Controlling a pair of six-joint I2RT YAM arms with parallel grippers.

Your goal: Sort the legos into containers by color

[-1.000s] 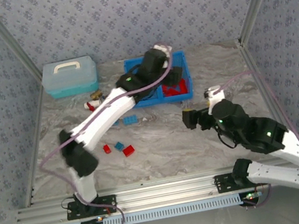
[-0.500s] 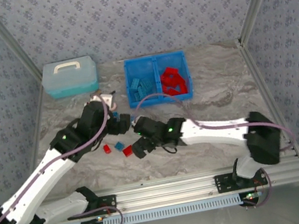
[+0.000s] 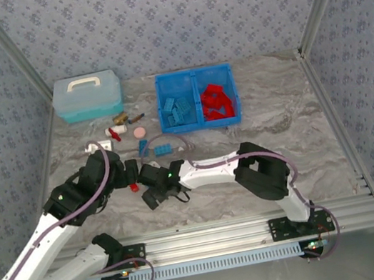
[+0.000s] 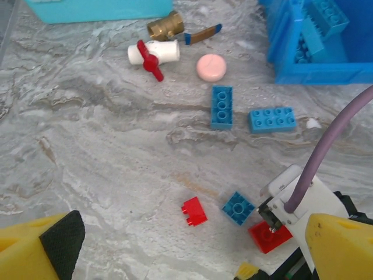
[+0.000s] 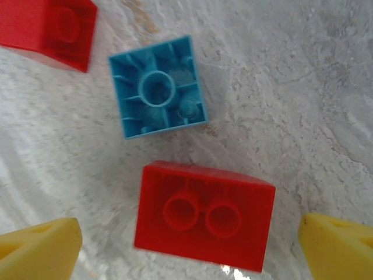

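Note:
Loose legos lie at the table's near left: a small red brick (image 4: 193, 211), an upturned blue square brick (image 5: 157, 86) and an upturned red brick (image 5: 204, 216). Farther back lie two blue bricks (image 4: 222, 107) (image 4: 273, 119). My right gripper (image 5: 186, 248) is open and straddles the upturned red brick, with a gap on each side. My left gripper (image 4: 192, 251) is open above the table, just left of the small red brick (image 3: 134, 187). In the blue bin (image 3: 192, 75), blue legos (image 3: 176, 109) fill the left compartment and red legos (image 3: 218, 102) the right.
A pale blue lidded box (image 3: 86, 96) stands at the back left. A pink disc (image 4: 211, 67), a white valve with a red handle (image 4: 152, 53) and a brass fitting (image 4: 165, 25) lie between it and the bin. The right arm (image 3: 249, 165) stretches leftwards across the near table.
The left gripper has come back from over the bin to the near-left table. The right arm has reached across from the right side to the loose bricks.

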